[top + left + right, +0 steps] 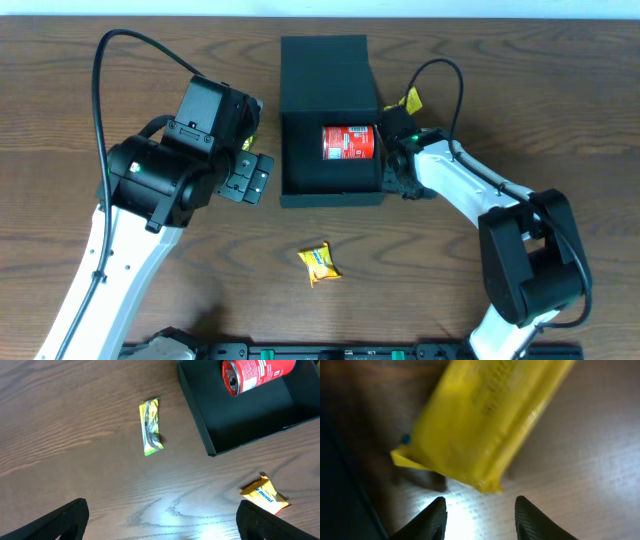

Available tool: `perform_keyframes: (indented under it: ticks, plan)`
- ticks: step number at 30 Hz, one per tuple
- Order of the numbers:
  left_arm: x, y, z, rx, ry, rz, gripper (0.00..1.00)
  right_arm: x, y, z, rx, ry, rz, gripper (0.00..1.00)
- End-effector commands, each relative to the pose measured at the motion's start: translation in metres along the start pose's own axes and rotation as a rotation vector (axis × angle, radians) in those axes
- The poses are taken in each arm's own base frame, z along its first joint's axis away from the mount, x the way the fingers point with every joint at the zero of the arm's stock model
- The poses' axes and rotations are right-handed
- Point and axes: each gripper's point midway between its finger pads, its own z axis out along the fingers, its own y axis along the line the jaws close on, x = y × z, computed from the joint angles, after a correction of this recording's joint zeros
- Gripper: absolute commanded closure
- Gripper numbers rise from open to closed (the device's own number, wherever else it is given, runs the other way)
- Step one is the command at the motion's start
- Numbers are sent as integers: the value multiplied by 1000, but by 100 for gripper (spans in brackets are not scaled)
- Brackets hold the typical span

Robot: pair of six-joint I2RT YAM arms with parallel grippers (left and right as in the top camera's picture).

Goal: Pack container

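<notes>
The right gripper [397,176] hovers just beside the right wall of the dark teal-black matte rectangular cardboard container [310,175], which sits mid-table with its flap lid folded to the far side. A red metal drink can [348,142] lies on its side within. This gripper's jaws stand partly apart and hold nothing. In the wrist view the glossy yellow foil snack packet [485,420] lies just beyond the fingertips [436,519], not between them, possibly leaning on the container wall, though the close view leaves that unclear. To do the pickup well, the claw should advance until the packet's nearest corner sits between the pads, pinch, and rise above the wall's rim before crossing left. The container floor is free left and near of the can, and the brown wooden table [520,90] is bare to the right except for the packet. The left gripper [250,178] waits left of the container, jaws wide apart and empty.
</notes>
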Motion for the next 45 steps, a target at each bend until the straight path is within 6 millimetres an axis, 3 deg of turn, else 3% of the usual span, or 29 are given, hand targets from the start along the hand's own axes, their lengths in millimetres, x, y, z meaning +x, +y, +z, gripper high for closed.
perform_keyframes:
  ticks: [1,9,16,25,45]
  plan:
    - [-1,2,-1,-11,4,12,5,-7,-1,1,-2,-23,-77,55]
    - [0,2,-1,-11,7,12,4,-22,-17,6,4,-45,-58,60]
    - [0,2,0,-11,7,12,5,-27,-21,8,-16,-44,-30,75]
    - [0,2,0,-11,7,12,5,-33,-18,8,-27,-72,-49,65]
    - [0,2,0,-10,8,12,5,-31,-9,25,-47,-56,-85,63]
